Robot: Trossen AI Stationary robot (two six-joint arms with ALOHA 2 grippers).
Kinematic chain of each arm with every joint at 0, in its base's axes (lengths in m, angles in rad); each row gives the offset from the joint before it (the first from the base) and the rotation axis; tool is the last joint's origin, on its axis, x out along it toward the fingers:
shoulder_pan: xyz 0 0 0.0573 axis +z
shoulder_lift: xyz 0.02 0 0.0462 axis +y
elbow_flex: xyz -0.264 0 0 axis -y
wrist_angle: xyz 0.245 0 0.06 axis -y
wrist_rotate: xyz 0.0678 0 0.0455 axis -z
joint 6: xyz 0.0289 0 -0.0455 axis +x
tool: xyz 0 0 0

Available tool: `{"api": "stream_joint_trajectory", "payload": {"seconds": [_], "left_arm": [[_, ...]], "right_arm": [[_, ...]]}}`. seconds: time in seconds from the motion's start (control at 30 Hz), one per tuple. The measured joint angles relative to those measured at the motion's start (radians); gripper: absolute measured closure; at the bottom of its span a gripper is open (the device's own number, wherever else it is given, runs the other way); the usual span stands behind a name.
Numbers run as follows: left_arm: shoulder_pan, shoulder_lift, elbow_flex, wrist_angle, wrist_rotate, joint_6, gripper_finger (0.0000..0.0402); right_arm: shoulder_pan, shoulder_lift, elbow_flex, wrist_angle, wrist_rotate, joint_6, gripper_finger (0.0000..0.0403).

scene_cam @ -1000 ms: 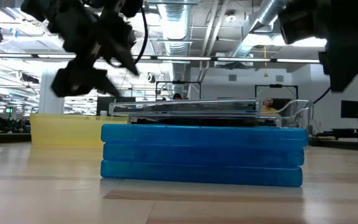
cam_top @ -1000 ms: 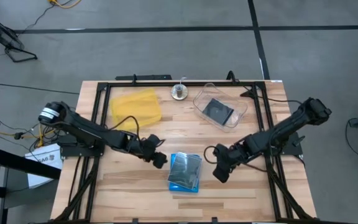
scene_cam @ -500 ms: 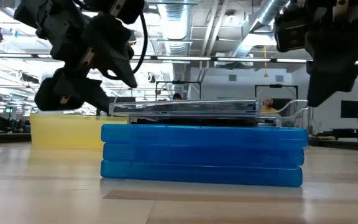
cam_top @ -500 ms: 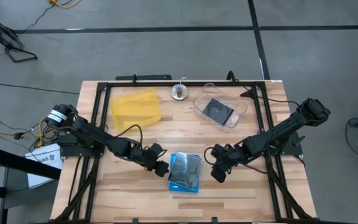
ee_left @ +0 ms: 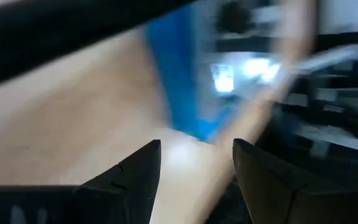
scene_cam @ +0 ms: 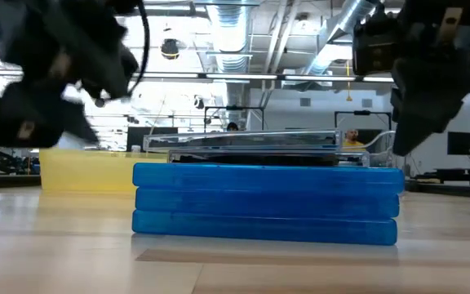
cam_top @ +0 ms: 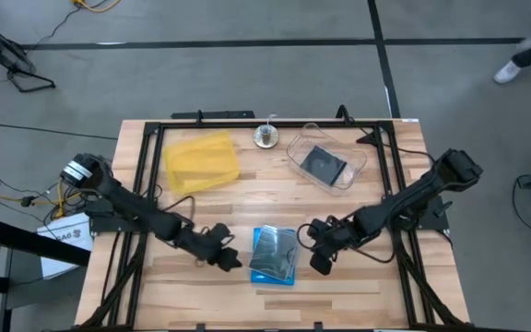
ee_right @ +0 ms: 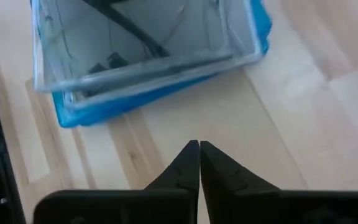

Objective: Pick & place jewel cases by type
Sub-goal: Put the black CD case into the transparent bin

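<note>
A stack of jewel cases [cam_top: 275, 255] lies on the table near its middle: three translucent blue ones [scene_cam: 268, 202] with two clear ones, at least one black-lined, flat on top. My left gripper [cam_top: 231, 261] hovers open just left of the stack; in the left wrist view its open fingers [ee_left: 194, 155] point at the blurred blue stack [ee_left: 185, 74]. My right gripper [cam_top: 319, 258] is shut and hangs just right of the stack. In the right wrist view its fingertips [ee_right: 199, 149] aim at the bare wood beside the stack [ee_right: 148, 56].
A clear plastic tub [cam_top: 325, 157] holding one black-lined case sits at the far right. A flat yellow tray [cam_top: 199, 159] lies far left, with a small round object [cam_top: 265, 136] between them. Bare wood surrounds the stack. A person's shoe [cam_top: 510, 69] shows on the floor.
My left gripper has moved toward the table's near edge and down, ending beside the stack's left side. My right gripper has shifted left toward the stack and come lower. The stack has not moved.
</note>
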State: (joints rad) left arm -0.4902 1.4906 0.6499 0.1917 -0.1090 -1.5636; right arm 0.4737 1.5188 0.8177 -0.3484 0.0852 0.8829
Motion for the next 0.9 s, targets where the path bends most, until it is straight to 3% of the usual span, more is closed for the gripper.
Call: {"api": "stream_joint_trajectory", "payload": {"seconds": [0.23, 0.33, 0.43, 0.53, 0.6, 0.77, 0.9], "left_arm": [[-0.068, -0.330, -0.192, 0.063, -0.168, 0.081, 0.0209], [-0.114, -0.489, -0.320, 0.063, -0.335, 0.082, 0.0209], [-0.167, -0.576, -0.489, 0.175, -0.513, -0.041, 0.0209], [-0.200, -0.565, -0.602, 0.439, -0.573, -0.049, 0.0209], [-0.204, -0.539, -0.610, 0.542, -0.582, 0.002, 0.0209], [-0.189, -0.435, -0.570, 0.560, -0.525, 0.004, 0.0209], [-0.178, -0.286, -0.549, 0.675, -0.461, -0.030, 0.0209]], "right_arm": [[0.001, 0.025, 0.001, 0.046, -0.057, 0.006, 0.0400], [-0.012, 0.026, 0.006, 0.045, -0.069, 0.010, 0.0401], [-0.028, 0.026, 0.026, 0.042, -0.087, 0.006, 0.0402], [-0.040, 0.026, 0.052, 0.035, -0.086, 0.000, 0.0402], [-0.049, 0.026, 0.069, 0.036, -0.078, -0.020, 0.0402], [-0.069, 0.026, 0.105, 0.007, -0.013, -0.072, 0.0402], [-0.088, 0.026, 0.113, -0.016, 0.000, -0.106, 0.0403]]}}
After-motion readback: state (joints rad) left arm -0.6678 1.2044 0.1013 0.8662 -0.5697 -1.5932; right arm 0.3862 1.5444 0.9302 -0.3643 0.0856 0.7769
